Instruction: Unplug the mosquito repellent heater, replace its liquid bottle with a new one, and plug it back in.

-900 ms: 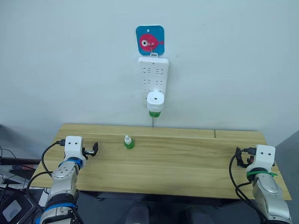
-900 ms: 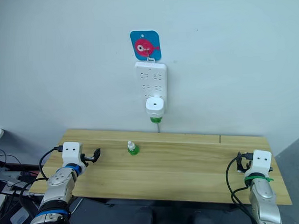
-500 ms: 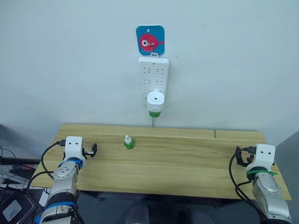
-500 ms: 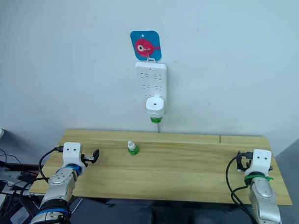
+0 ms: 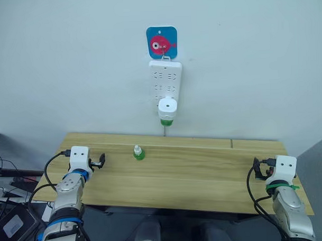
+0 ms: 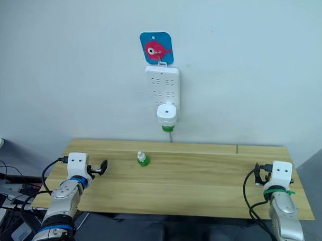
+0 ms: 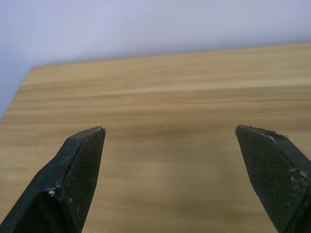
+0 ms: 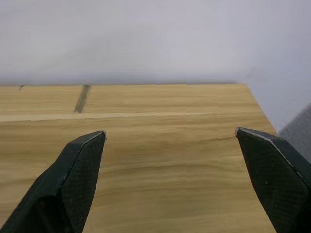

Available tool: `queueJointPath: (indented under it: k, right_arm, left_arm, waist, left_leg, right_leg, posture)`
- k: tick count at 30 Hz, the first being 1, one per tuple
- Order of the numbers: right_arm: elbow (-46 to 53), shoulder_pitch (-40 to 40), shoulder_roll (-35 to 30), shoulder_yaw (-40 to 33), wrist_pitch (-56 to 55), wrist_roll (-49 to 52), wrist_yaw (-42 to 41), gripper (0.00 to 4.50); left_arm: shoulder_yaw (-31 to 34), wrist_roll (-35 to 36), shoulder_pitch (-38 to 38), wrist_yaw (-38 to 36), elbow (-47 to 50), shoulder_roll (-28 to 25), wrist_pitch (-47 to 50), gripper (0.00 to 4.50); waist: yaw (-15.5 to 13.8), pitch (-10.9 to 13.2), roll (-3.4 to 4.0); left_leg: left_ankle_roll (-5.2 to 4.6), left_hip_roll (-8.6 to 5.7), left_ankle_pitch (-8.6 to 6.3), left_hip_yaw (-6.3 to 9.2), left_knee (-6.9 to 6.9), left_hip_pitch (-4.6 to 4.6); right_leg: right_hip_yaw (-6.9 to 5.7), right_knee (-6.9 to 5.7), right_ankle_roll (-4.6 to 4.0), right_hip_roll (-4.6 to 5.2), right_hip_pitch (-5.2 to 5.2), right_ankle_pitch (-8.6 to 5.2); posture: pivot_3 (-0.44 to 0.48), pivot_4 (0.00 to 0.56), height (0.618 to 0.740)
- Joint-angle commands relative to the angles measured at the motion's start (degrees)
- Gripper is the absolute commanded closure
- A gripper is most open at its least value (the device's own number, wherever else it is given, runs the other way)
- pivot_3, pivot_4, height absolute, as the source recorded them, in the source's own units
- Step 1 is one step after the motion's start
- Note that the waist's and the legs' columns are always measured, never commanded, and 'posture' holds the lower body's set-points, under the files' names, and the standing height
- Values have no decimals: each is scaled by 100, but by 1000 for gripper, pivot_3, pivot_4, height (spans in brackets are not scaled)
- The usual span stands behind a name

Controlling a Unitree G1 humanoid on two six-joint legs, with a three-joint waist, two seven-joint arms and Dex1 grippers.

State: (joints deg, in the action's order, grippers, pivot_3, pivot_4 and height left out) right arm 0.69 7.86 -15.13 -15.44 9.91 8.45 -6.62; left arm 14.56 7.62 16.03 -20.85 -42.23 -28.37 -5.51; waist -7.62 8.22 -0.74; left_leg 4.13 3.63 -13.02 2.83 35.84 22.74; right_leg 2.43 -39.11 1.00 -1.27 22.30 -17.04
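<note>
- Mosquito repellent heater [image 5: 167,108]: you see it at 12 o'clock, plugged into the lowest socket row of the white power strip [image 5: 166,83] that hangs upright on the wall. A green bottle [image 5: 166,122] sits screwed in under the heater, its base pointing down.
- Above the strip, at 12 o'clock, a blue square hook plate with a pink fish [image 5: 162,43] carries the strip's hanging loop.
- New liquid bottle [image 5: 138,152]: it stands upright on the wooden worktop [image 5: 194,172], at about 11 o'clock from the worktop's middle, below and to the left of the heater, and well apart from both arms.
- Left end effector [image 5: 99,160]: you find it at 9 o'clock, low over the left end of the worktop. In the left wrist view its two black fingers [image 7: 73,179] stand wide apart with bare wood between them; it grips nothing.
- Right end effector [image 5: 259,170]: it rests at 3 o'clock over the right end of the worktop. In the right wrist view its fingers [image 8: 73,182] are likewise spread wide over bare wood, near the worktop's right-hand edge; it grips nothing.
</note>
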Motion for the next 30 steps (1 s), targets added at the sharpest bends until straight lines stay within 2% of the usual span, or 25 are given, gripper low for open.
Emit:
queueJointPath:
  k: [1,5,7,10,11,16,20,23,30]
  right_arm:
    - [1118,114,-212,150,436,351,-505,27]
    - [2432,229,-528,442,1254,1160,-1241,27]
    - [2917,101,-626,500,1697,1508,-1320,27]
    - [3484,-358,-760,580,2333,2029,-1344,0]
    - [3621,-555,-792,624,2517,2172,-1329,0]
    - [4107,-1190,-753,884,3212,2539,-1065,0]
    - [4286,-1351,-607,1065,3512,2609,-798,0]
    - [4360,-1319,-564,1086,3596,2601,-691,0]
    - [4542,-1390,-516,1031,3786,2686,-477,0]
  left_arm:
    - [223,433,-139,-599,1054,-312,-6,0]
    - [131,1501,-132,-1840,2911,-703,1228,0]
    - [89,1917,76,-2220,3383,-881,1818,0]
    - [-102,2365,778,-2708,3595,-1060,2660,604]
    - [-255,2367,1099,-2852,3526,-1079,2844,908]
    - [-796,2213,2220,-3467,2870,-878,3070,908]
    - [-1190,1728,3109,-3896,1669,-495,2371,908]
    - [-1287,1466,3636,-4139,854,-274,1877,908]
    - [-1367,1112,4367,-4704,-189,49,1192,908]
  waist:
    - [16,61,-3]
    - [9,262,2]
    - [-2,329,15]
    - [-3,472,21]
    - [-1,507,21]
    - [14,601,-9]
    - [8,636,-21]
    - [-2,660,-40]
    - [-66,710,-47]
  left_leg:
    - [0,4,0,2,0,0]
    - [0,11,1,17,1,2]
    - [1,9,2,24,3,9]
    - [1,6,2,24,5,15]
    - [1,4,1,24,7,17]
    - [2,0,-1,17,5,28]
    - [1,-4,-11,17,2,43]
    - [1,-5,-11,22,16,119]
    - [-3,-17,-2,41,35,122]
  right_leg:
    - [0,-1,-1,-2,0,0]
    - [5,-8,-16,-2,-2,-8]
    - [1,-6,-14,-1,-1,-8]
    - [1,0,-6,0,2,-6]
    - [-1,2,-4,0,1,-5]
    - [-12,12,13,-3,10,-8]
    - [-11,10,-4,-3,27,-1]
    - [-14,-4,-7,-7,102,2]
    - [-14,-37,3,-4,104,0]
  posture:
    - [337,200,740]
    - [339,242,740]
    - [336,257,740]
    - [327,270,740]
    - [324,274,740]
    - [306,282,740]
    - [288,285,740]
    - [279,284,740]
    - [249,287,740]
